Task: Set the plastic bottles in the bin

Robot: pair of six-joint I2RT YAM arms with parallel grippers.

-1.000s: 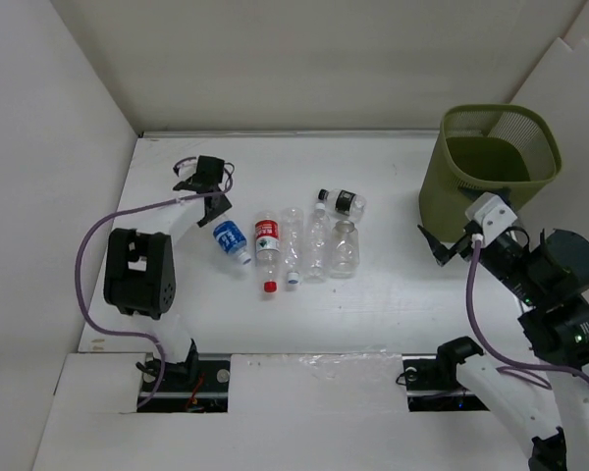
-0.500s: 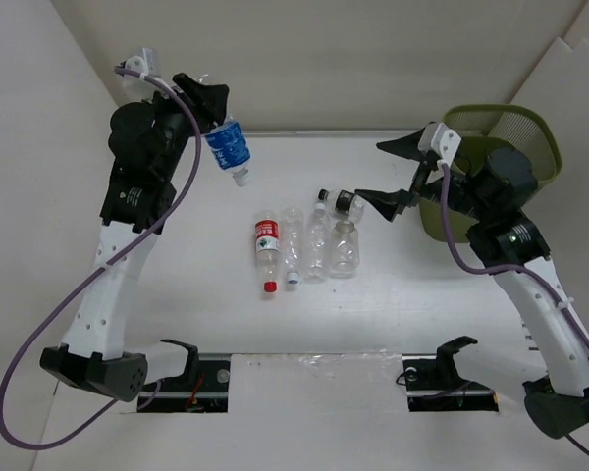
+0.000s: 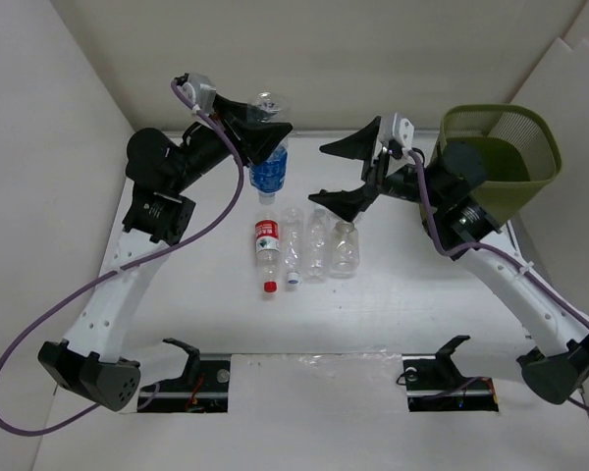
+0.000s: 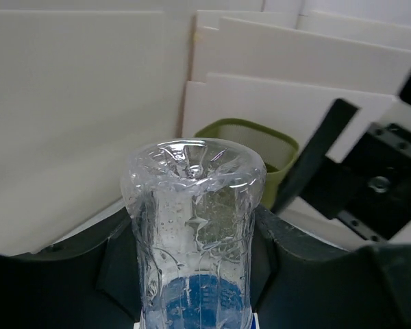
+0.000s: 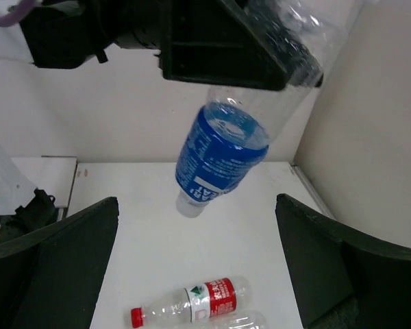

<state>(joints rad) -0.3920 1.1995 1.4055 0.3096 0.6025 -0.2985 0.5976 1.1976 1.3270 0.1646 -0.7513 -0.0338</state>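
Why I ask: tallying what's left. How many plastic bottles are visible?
5: one blue-labelled bottle in the left gripper; red-labelled bottle and three clear bottles lined up on the table. Right gripper may hide another.

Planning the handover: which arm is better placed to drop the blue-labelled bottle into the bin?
Right, probably. The right gripper, open, faces the blue-labelled bottle, and the bin stands just beside that arm. The left gripper holds the bottle aloft, farther from the bin.

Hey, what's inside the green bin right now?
Nothing shows inside the bin but its bare green interior. The right arm covers its left side, so whatever lies there cannot be seen.
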